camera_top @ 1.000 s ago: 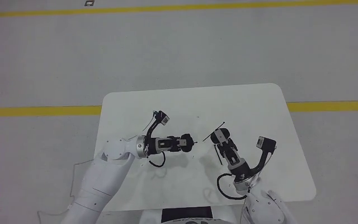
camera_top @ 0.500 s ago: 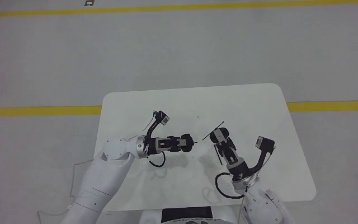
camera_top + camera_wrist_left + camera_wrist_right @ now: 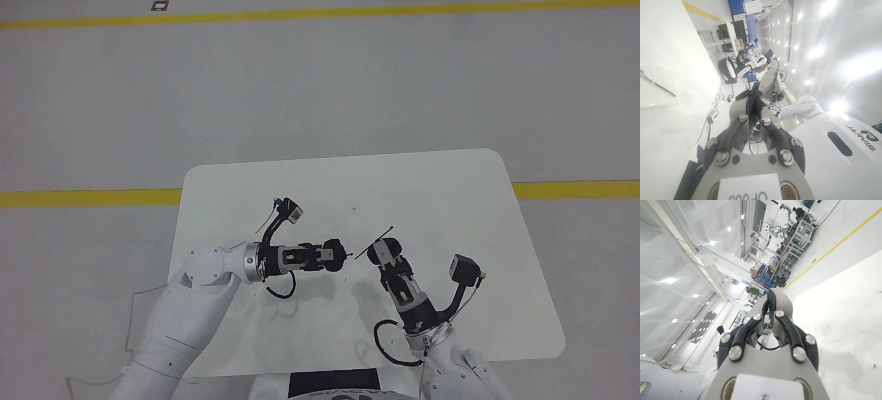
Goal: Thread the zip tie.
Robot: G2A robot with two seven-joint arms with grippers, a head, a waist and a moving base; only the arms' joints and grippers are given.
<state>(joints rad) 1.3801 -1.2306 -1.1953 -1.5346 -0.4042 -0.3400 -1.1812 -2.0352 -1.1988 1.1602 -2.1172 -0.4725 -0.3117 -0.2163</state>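
Pinches the thin black plastic zip tie (image 3: 387,232) in the right tool (image 3: 375,250), just right of centre in the top view, above the white rounded tabletop (image 3: 450,190). Grips it near the middle, with one end slanting toward the upper right past the tool and the other end poking out to the lower left. Points that end at the left tool (image 3: 340,253), level with it at frame centre, near but apart.

In the right wrist view, shows black ribbed pads (image 3: 772,300) pressed together at mid-frame; cannot make out the tie between them there. In the left wrist view, shows dark pads pressed together at centre as well; cannot tell whether anything thin sits in that pinch.

Catches a thin black strip (image 3: 659,86) at the left edge of the left wrist view, over the tabletop, well apart from the left tool's tip; cannot tell whether the same tie.
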